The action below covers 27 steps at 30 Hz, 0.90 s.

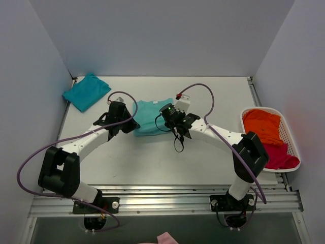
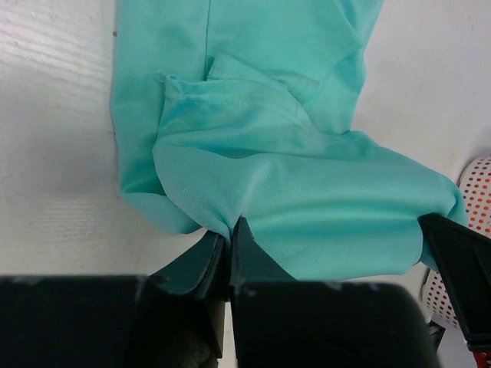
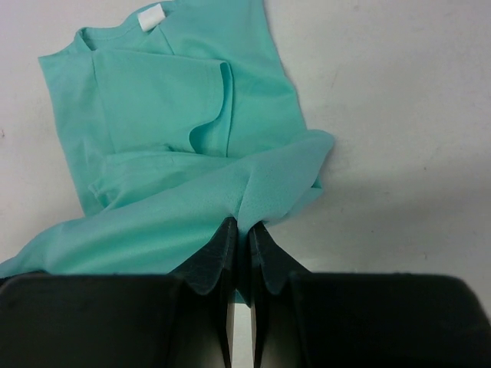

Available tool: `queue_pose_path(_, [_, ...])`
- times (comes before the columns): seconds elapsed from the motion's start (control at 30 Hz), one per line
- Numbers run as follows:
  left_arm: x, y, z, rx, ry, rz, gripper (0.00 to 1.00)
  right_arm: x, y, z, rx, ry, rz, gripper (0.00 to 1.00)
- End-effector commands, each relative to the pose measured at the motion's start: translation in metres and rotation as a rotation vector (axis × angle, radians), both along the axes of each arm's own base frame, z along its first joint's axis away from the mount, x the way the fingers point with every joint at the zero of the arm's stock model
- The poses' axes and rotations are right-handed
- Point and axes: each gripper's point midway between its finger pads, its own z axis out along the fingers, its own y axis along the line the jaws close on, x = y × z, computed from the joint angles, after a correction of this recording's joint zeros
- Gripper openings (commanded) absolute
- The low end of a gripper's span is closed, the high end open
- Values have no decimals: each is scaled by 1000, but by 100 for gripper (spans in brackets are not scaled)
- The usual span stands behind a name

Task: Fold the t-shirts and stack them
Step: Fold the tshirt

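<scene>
The mint-green t-shirt [image 1: 151, 118] lay partly folded near the middle of the surface [image 1: 152, 162], between the two arms, with its white neck label [image 3: 151, 17] at the far end. The left tool [image 2: 230, 230] was pinching a bunched edge of the cloth on the shirt's left side. The right tool [image 3: 242, 230] was pinching a raised fold of the same shirt on its right side. A folded teal t-shirt [image 1: 86, 92] sat well apart in the far left corner. An orange t-shirt [image 1: 263, 125] and a magenta t-shirt [image 1: 278, 155] lay in a white basket [image 1: 292, 137] at the right edge.
</scene>
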Motion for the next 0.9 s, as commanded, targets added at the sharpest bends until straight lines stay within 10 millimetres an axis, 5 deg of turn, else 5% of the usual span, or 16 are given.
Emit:
queue_pose_path(0.0, [33, 0, 36, -50, -113, -2, 2, 14, -2, 10, -43, -9, -5, 0])
queue_pose_path(0.3, [76, 18, 21, -76, -79, 29, 2, 71, 9, 8, -35, 12, -18, 0])
queue_pose_path(0.33, [89, 16, 31, -92, -104, 20, 2, 82, 10, -9, -58, 38, -17, 0])
queue_pose_path(0.37, [103, 24, 32, -90, -113, 36, 2, 102, 16, 7, -26, 1, -25, 0])
queue_pose_path(0.4, [117, 27, 10, -80, -72, 42, 2, 124, 8, -22, -40, 47, -37, 0])
queue_pose_path(0.43, [149, 22, 39, -120, -147, 12, 9, 142, 6, -29, -39, 50, -44, 0])
queue_pose_path(0.47, [176, 32, 48, -137, -179, 14, 16, 183, 16, 12, 31, -50, -62, 4])
queue_pose_path(0.5, [203, 33, 5, -121, -124, -9, 37, 205, 18, -41, 5, 21, -37, 23])
queue_pose_path(0.53, [225, 33, -3, -130, -117, -23, 85, 231, 1, -49, -14, 27, -66, 50])
queue_pose_path(0.57, [262, 32, 55, -194, -214, -83, 94, 265, 7, 19, 70, -113, -81, 99])
queue_pose_path(0.6, [278, 33, -1, -201, -115, -83, 94, 275, 8, -19, 55, -72, -49, 100])
queue_pose_path(0.63, [281, 39, -9, -197, -60, -73, 94, 285, 0, -9, 60, -108, -56, 100])
queue_pose_path(0.67, [300, 42, 26, -210, -156, -89, 94, 290, -3, -31, 48, -112, -53, 100])
queue_pose_path(0.7, [304, 42, 18, -207, -156, -96, 94, 290, -7, 8, 80, -189, -55, 100])
queue_pose_path(0.77, [314, 46, 42, -177, -254, -96, 94, 293, -15, 34, 134, -326, -71, 100])
queue_pose_path(0.87, [311, 50, 73, -166, -375, -108, 94, 268, -31, 36, 91, -321, -83, 100])
